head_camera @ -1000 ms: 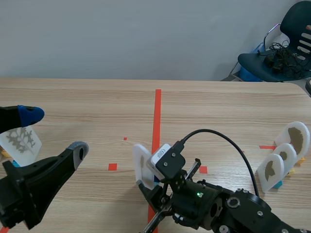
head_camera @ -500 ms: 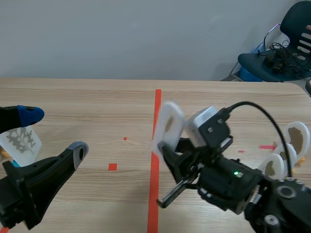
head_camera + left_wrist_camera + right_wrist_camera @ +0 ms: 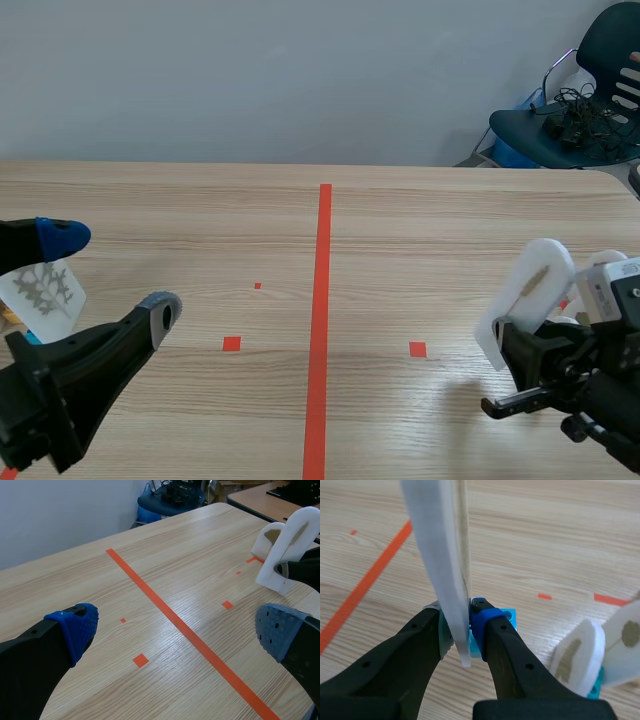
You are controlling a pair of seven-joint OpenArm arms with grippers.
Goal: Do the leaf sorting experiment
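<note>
My right gripper (image 3: 456, 625) is shut on a white leaf card (image 3: 440, 555) that stands upright between its fingers, a blue base (image 3: 496, 622) at its foot. In the scene view this card (image 3: 532, 292) is held above the table at the right by the right gripper (image 3: 515, 348). Ahead of it and to one side stand three more white leaf cards (image 3: 577, 656) (image 3: 626, 645). My left gripper (image 3: 110, 272) is open at the left, close to a white card with a lacy leaf (image 3: 42, 290). From the left wrist the held card (image 3: 292, 540) shows far off.
A long orange-red tape line (image 3: 320, 320) runs down the middle of the wooden table (image 3: 200, 220). A dark chair with cables (image 3: 580, 110) stands beyond the table's far right corner.
The right arm has carried the white leaf card from the tape line at the table's middle over to the right side, lifting it on the way. The left arm has not moved.
</note>
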